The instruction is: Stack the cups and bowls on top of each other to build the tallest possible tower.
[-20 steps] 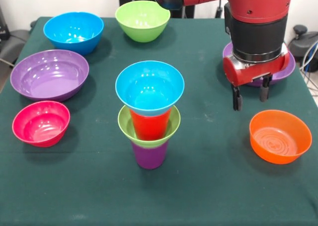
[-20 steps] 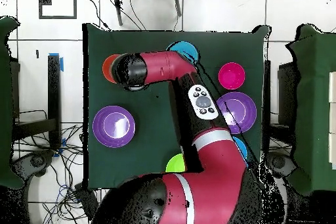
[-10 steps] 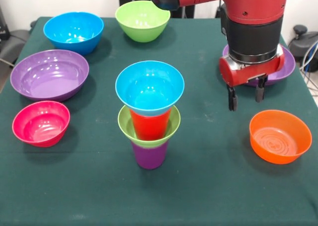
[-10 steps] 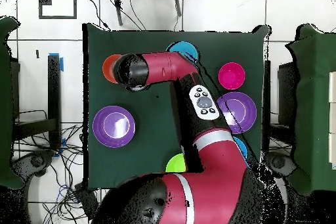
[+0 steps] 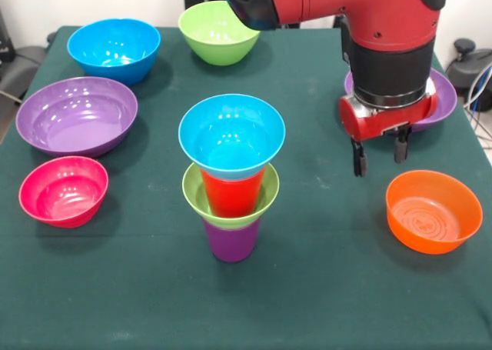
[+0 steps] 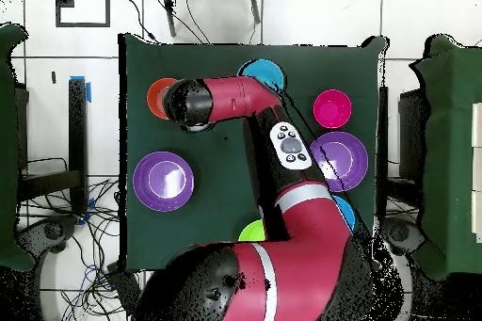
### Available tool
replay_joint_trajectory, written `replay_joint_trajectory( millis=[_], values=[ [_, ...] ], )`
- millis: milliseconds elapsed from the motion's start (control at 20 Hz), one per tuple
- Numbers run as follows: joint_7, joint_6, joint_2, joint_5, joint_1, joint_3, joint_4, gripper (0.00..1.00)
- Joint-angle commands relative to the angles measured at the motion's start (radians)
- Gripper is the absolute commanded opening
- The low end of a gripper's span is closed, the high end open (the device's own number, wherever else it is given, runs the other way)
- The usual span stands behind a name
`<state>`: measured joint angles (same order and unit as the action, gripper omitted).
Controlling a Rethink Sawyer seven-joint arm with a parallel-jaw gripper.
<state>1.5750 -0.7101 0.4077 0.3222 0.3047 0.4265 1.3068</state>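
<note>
the tower (image 5: 231, 177) stands mid worktop (image 5: 307, 288): purple cup, lime bowl, red cup, blue bowl on top. we judge it about half built; six bowls wait around. our hand (image 5: 378, 154) hangs released, holding nothing, beside the orange bowl (image 5: 433, 211).

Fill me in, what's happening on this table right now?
The robot is building a tower mid-table: purple cup at the bottom, then a small green bowl, a red cup and a small blue bowl on top. The gripper hangs open and empty, just above and behind the orange bowl. The other bowls sit loose around the cloth, not yet stacked.
</note>
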Motion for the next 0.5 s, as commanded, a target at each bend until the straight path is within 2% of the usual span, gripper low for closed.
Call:
replay_joint_trajectory(
  millis=[50,500],
  values=[
    [0.123,0.061,-0.077,0.000,-0.023,-0.030,-0.062,1.00],
    [0.128,0.062,-0.102,-0.005,-0.031,-0.026,-0.098,1.00]
  ],
)
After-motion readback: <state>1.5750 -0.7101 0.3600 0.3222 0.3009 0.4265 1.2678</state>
